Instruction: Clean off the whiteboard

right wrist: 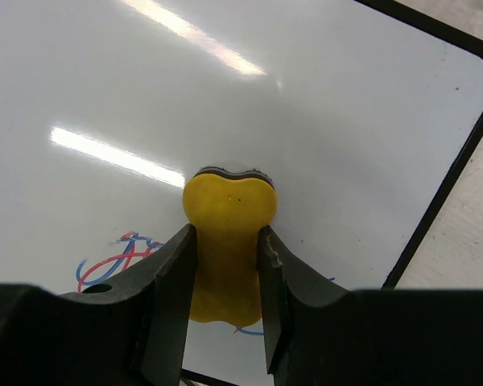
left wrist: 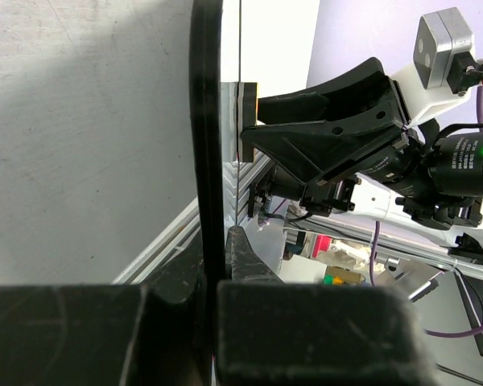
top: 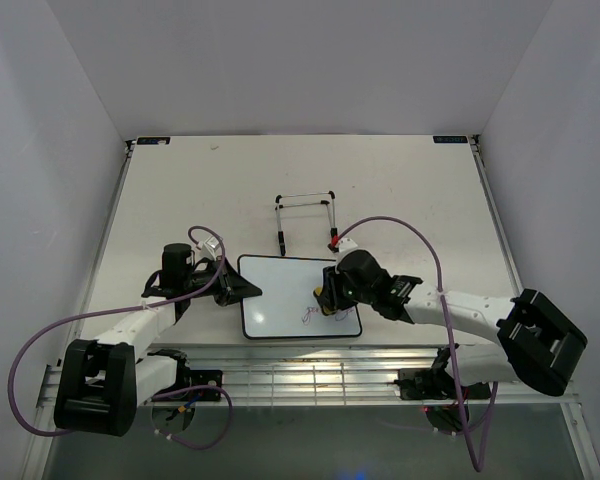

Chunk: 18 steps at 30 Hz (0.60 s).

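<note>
Whiteboard (top: 280,285) scribbles partly hidden under yellow eraser (right wrist: 229,205) pinched by right tool (right wrist: 227,265).

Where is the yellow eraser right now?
In the right wrist view, the yellow eraser is pinched in the right pincer, against the whiteboard beside the remaining scribble. From above, that is the board's right half.
</note>
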Each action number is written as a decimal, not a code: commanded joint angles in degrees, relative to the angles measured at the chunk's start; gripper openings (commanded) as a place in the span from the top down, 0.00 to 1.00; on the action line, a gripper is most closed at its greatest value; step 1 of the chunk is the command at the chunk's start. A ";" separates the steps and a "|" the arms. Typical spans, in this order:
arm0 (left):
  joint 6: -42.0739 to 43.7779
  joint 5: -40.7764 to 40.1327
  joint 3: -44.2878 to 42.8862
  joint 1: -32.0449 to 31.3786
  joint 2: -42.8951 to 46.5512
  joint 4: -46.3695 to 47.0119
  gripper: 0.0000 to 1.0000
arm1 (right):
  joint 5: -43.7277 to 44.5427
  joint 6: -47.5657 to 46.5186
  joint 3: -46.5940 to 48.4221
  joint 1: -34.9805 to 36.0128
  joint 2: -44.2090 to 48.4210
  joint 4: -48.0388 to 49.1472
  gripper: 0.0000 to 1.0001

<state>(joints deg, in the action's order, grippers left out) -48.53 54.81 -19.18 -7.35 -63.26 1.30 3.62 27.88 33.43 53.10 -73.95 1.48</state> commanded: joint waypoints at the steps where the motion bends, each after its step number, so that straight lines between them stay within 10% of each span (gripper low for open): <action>1: 1.78 0.48 -0.42 -0.29 2.09 2.57 1.00 | -2.64 -1.95 -2.14 0.07 0.04 -3.77 0.70; 18: 1.78 0.21 -0.42 -0.20 1.83 2.39 1.00 | 0.50 4.02 3.22 17.12 -4.53 10.92 0.72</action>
<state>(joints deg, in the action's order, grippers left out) -47.92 55.05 -19.16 -7.27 -62.96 0.62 4.80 29.65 35.33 67.09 -75.61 10.70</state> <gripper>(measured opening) 0.111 0.392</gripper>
